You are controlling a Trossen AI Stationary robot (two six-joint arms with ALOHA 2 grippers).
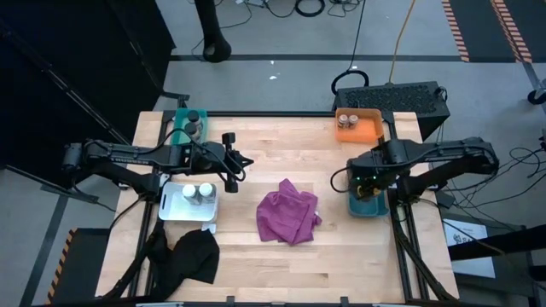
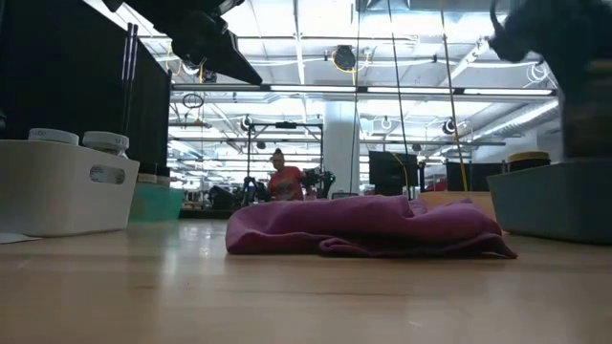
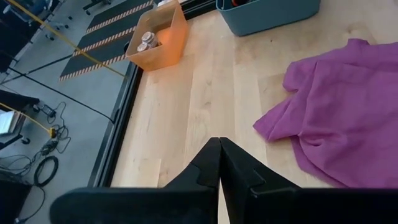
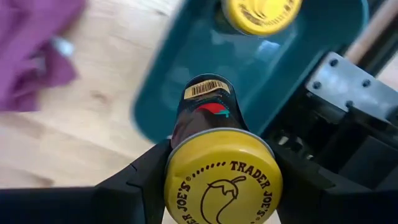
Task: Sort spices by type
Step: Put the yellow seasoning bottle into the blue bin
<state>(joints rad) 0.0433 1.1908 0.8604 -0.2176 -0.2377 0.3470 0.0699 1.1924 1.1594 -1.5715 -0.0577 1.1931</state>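
My right gripper point(image 1: 368, 183) hangs over the blue tray point(image 1: 367, 207) at the table's right side, shut on a spice jar with a yellow lid point(image 4: 222, 180). A second yellow-lidded jar point(image 4: 261, 12) stands in that tray. My left gripper point(image 3: 219, 149) is shut on nothing, above the table's left middle point(image 1: 246, 160). Two white-lidded jars point(image 1: 198, 194) stand in the white tray point(image 1: 175, 205). Dark-lidded jars point(image 1: 194, 124) stand in the green tray point(image 1: 179, 135), and brownish ones point(image 1: 346, 120) in the orange tray point(image 1: 368, 128). My right gripper pinches the jar between its two fingers point(image 4: 146, 177) at the yellow lid's rim point(image 4: 177, 168), one finger on each side. The fingers come from above and point down. The jar hangs upright, lid up, its barcoded bottom point(image 4: 208, 89) clear above the blue tray.
A crumpled magenta cloth point(image 1: 288, 215) lies at the table's middle, with a small pale thing point(image 1: 317, 216) at its right edge. A black cloth point(image 1: 192, 254) lies at the near left corner. Bare wood lies between the cloth and the orange tray.
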